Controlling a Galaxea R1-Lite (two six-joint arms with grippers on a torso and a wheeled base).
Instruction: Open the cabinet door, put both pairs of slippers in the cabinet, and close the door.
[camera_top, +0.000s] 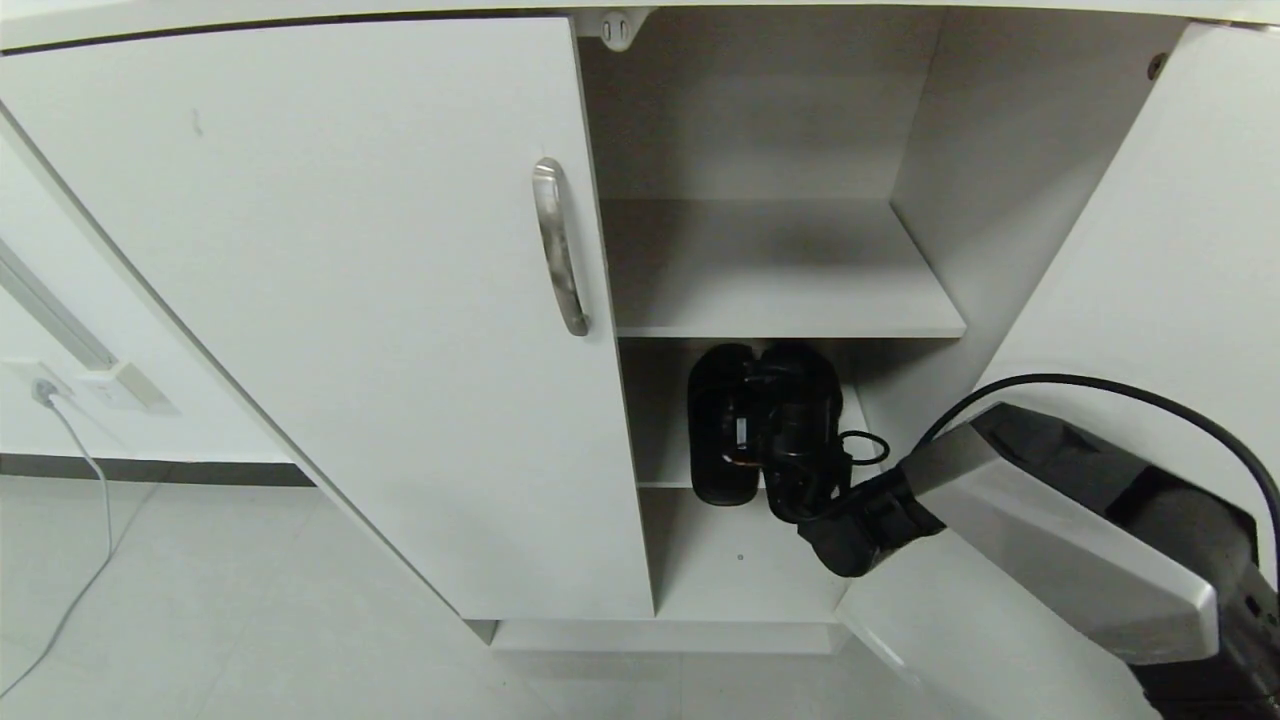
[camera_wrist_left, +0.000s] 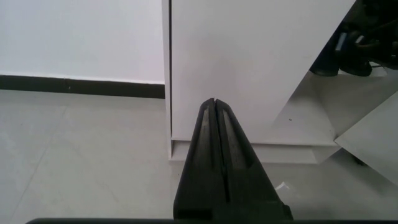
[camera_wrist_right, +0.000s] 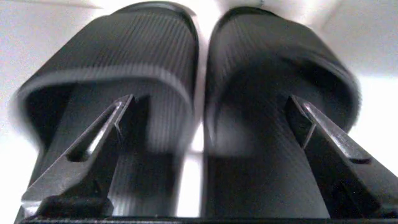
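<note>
A pair of black slippers (camera_top: 720, 430) lies side by side on the lower shelf inside the white cabinet (camera_top: 330, 300), whose right door (camera_top: 1180, 250) stands open. My right gripper (camera_top: 795, 450) reaches into the cabinet at the heel end of the pair. In the right wrist view the two ribbed slippers (camera_wrist_right: 155, 68) are close up, and the right gripper (camera_wrist_right: 210, 99) is open, one finger in front of each slipper. My left gripper (camera_wrist_left: 214, 102) is shut and empty, hanging low over the floor in front of the cabinet's base.
The left cabinet door is closed, with a metal handle (camera_top: 558, 245). An upper shelf (camera_top: 780, 270) and the cabinet floor (camera_top: 740, 570) are bare. A wall socket (camera_top: 45, 390) with a cable hangs at the left. Grey floor tiles (camera_top: 250, 620) lie before the cabinet.
</note>
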